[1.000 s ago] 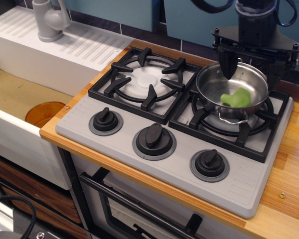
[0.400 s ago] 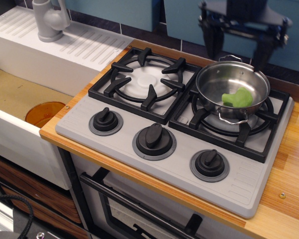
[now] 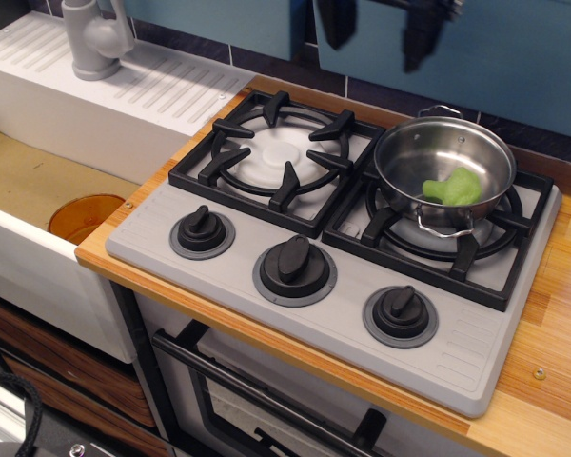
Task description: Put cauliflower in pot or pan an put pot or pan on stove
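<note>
The light-green cauliflower lies inside the shiny steel pot, toward its right side. The pot stands on the right burner grate of the grey stove, its wire handle at the front. My gripper is at the top edge of the frame, high above the back of the stove and left of the pot. Its two black fingers hang apart with nothing between them.
The left burner grate is bare. Three black knobs line the stove's front. A white sink unit with a grey faucet and an orange plate lies to the left. Wooden counter runs along the right.
My gripper has risen from around the pot and moved left, up to the top edge of the frame. The pot and cauliflower stay in place.
</note>
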Motion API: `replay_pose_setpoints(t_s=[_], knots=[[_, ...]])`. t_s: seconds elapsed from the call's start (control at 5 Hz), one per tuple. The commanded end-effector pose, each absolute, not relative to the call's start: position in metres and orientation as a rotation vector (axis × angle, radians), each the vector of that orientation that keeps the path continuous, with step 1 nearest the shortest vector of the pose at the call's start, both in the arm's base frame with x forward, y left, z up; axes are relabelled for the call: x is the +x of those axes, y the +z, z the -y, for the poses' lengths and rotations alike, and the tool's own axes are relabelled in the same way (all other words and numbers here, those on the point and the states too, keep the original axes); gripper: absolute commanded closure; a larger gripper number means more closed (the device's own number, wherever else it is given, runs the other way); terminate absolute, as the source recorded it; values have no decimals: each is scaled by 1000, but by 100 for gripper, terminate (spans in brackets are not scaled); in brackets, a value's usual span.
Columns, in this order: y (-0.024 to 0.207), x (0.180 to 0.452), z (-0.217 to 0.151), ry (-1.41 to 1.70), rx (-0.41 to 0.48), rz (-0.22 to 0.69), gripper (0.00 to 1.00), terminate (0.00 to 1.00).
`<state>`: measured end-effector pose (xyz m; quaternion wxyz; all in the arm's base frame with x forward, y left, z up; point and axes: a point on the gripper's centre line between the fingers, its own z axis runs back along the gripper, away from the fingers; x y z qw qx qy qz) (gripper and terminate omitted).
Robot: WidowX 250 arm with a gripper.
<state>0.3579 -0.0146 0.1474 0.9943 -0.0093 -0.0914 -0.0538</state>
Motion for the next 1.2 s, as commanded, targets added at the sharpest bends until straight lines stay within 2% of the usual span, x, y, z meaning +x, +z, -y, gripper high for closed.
replay_pose_setpoints(t_s=[0.0, 0.4, 0.6, 0.8, 1.0], knots=[[159, 364, 7, -155, -7, 250, 0, 0], [159, 364, 7, -155, -7, 250, 0, 0], [125, 361, 22, -108, -1, 306, 0, 0], [102, 365, 25, -105, 3, 349, 0, 0], [83, 369, 25, -100, 46, 410, 0, 0]])
